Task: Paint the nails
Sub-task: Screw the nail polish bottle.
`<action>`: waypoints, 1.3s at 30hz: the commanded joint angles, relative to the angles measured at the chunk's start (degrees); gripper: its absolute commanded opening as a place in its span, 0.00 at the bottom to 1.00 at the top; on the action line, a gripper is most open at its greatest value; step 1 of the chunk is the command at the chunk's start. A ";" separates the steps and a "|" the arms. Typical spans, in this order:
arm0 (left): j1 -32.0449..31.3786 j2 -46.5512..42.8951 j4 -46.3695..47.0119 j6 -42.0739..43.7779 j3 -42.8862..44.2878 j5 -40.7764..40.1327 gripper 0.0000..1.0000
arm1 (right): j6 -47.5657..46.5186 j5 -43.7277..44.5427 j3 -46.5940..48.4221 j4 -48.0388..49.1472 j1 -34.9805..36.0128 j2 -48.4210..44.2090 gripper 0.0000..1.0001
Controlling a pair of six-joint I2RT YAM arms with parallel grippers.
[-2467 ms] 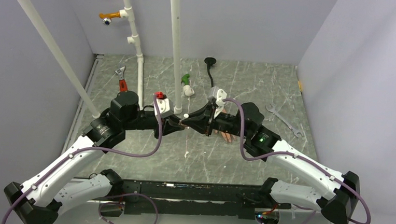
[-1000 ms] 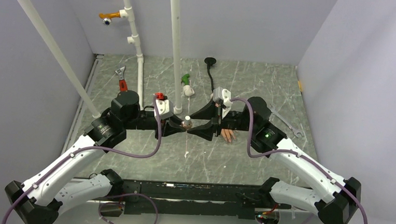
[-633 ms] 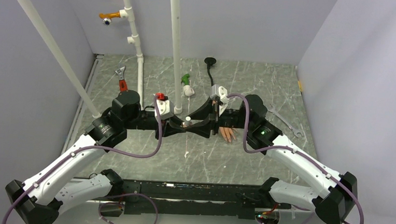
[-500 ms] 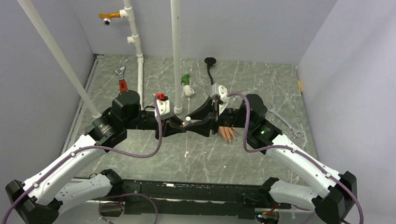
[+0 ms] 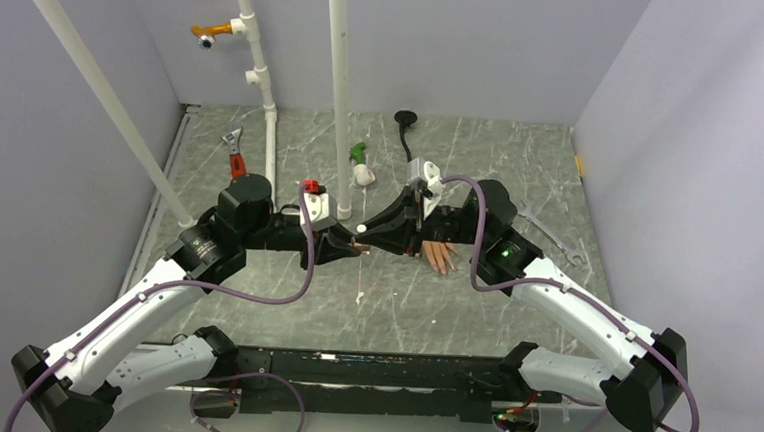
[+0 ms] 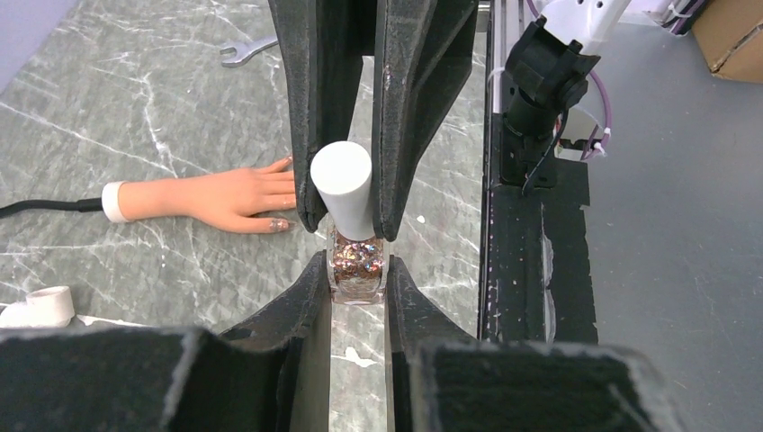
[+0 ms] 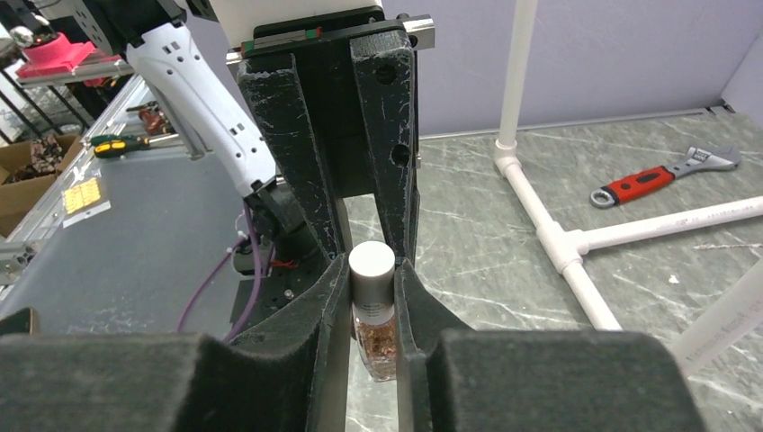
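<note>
Nails [image 6: 278, 224] sit on the fingertips of a peach rubber hand [image 6: 211, 196]. The hand lies flat on the table [image 5: 422, 309], just right of the middle of the top view and partly under the right arm. One nail looks glittery.

The table is grey-green stone with white streaks. Pale walls [image 5: 665, 113] stand on three sides. White pipes [image 5: 337, 83] rise in the upper left. A red wrench [image 5: 234, 157] lies near them, and a silver wrench [image 5: 551, 232] lies at the far right.

In the middle the two grippers meet tip to tip. The left gripper [image 6: 358, 270] is squeezed tight on the glass of a small bottle [image 6: 355, 252] full of glitter. The right gripper [image 7: 371, 267] is pinched closed on its white cap [image 7: 372, 259]. The bottle is held upright in the air, near the hand's fingers but not touching them.
</note>
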 commanded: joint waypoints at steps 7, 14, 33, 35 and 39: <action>0.04 -0.13 2.34 -1.49 2.02 -7.48 0.00 | -2.43 9.42 1.59 -1.88 2.91 -0.40 0.00; 0.05 -1.62 3.20 -2.24 1.23 -14.39 0.00 | -2.89 26.16 2.71 -3.37 9.70 1.70 0.00; -0.03 -2.88 3.62 -2.43 0.55 -18.93 0.00 | -2.62 45.91 6.84 -7.48 16.74 3.21 0.53; 0.02 -2.92 3.70 -2.41 0.41 -18.78 0.00 | -2.81 45.57 7.27 -8.15 16.74 2.65 0.73; 0.00 -2.42 3.05 -2.08 0.82 -18.22 0.00 | -3.09 45.73 7.59 -8.81 16.72 0.22 0.89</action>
